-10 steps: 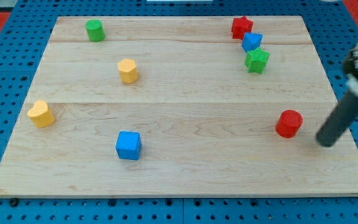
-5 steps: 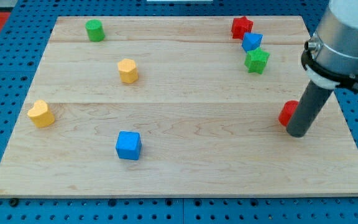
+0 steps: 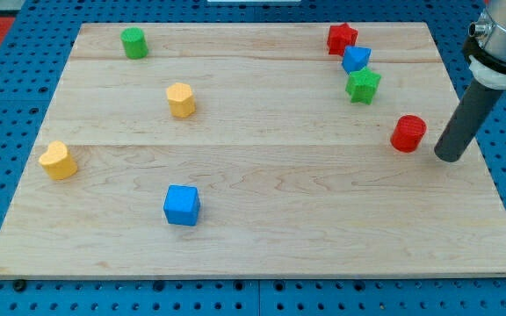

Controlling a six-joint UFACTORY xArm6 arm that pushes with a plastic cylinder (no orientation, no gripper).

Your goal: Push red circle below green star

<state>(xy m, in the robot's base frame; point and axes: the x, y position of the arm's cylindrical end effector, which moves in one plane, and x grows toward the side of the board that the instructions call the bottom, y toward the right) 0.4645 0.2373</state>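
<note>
The red circle lies on the wooden board near the view's right, below and to the right of the green star. My tip rests on the board just right of the red circle and slightly lower, with a small gap between them. The rod rises from it toward the view's upper right.
A blue block and a red star sit just above the green star. A green cylinder is at the top left, a yellow hexagon and a yellow heart at the left, and a blue cube at the lower middle.
The red circle has moved toward the view's top, closer to the green star. My tip swung in from the right, pushed it, and now stands to its right.
</note>
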